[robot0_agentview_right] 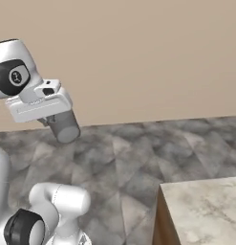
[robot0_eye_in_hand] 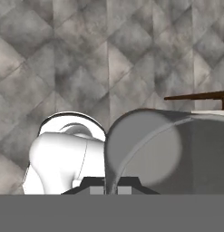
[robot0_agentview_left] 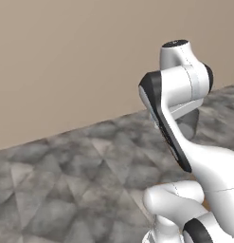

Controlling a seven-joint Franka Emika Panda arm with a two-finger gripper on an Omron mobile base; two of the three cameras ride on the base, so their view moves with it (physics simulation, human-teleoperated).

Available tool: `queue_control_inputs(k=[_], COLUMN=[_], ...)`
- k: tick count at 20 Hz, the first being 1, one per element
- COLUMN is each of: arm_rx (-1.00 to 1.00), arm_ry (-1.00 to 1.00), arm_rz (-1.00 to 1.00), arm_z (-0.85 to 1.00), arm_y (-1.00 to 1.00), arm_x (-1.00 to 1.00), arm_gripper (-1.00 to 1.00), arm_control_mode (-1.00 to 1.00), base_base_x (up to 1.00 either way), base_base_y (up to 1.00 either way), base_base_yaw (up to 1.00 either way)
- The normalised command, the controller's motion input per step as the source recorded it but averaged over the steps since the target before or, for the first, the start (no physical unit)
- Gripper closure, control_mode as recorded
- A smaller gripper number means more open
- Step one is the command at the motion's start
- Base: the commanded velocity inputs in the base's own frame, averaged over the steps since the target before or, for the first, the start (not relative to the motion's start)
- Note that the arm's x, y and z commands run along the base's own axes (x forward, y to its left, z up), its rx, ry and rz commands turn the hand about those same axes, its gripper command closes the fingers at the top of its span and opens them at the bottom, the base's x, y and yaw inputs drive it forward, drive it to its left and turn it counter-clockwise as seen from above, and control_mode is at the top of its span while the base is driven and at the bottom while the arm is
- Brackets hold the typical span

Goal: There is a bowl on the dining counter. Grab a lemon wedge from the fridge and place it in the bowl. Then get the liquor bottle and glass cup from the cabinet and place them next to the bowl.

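Gripper clamped on glass cup, cup axis tilted, base pointing down-right.

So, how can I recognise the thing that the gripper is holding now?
Find the white arm over the grey tiled floor. Its gripper is shut on the glass cup, a short grey see-through cylinder slanting down from the hand. The plain beige wall stands behind it.

A see-through grey glass cup hangs above a matt grey stone-tiled floor; the counter shows beige marbled stone on brown wood.
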Motion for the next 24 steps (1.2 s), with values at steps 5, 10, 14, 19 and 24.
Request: queue_control_inputs(k=[5,10,14,19,24], arm_rx=[0.00,0.00,0.00,0.00,0.00], arm_ry=[0.00,0.00,0.00,0.00,0.00], arm_rz=[0.00,0.00,0.00,0.00,0.00], arm_z=[0.00,0.00,0.00,0.00,0.00], arm_y=[0.00,0.00,0.00,0.00,0.00], arm_x=[0.00,0.00,0.00,0.00,0.00], arm_gripper=[1.00,1.00,1.00,1.00,1.00], arm_control_mode=[1.00,1.00,1.00,1.00,1.00], base_base_x=[0.83,0.70,0.64,0.47,0.39], base_base_y=[0.21,0.23,0.31,0.43,0.43], base_base_yaw=[-0.53,-0.58,-0.57,-0.54,-0.52])
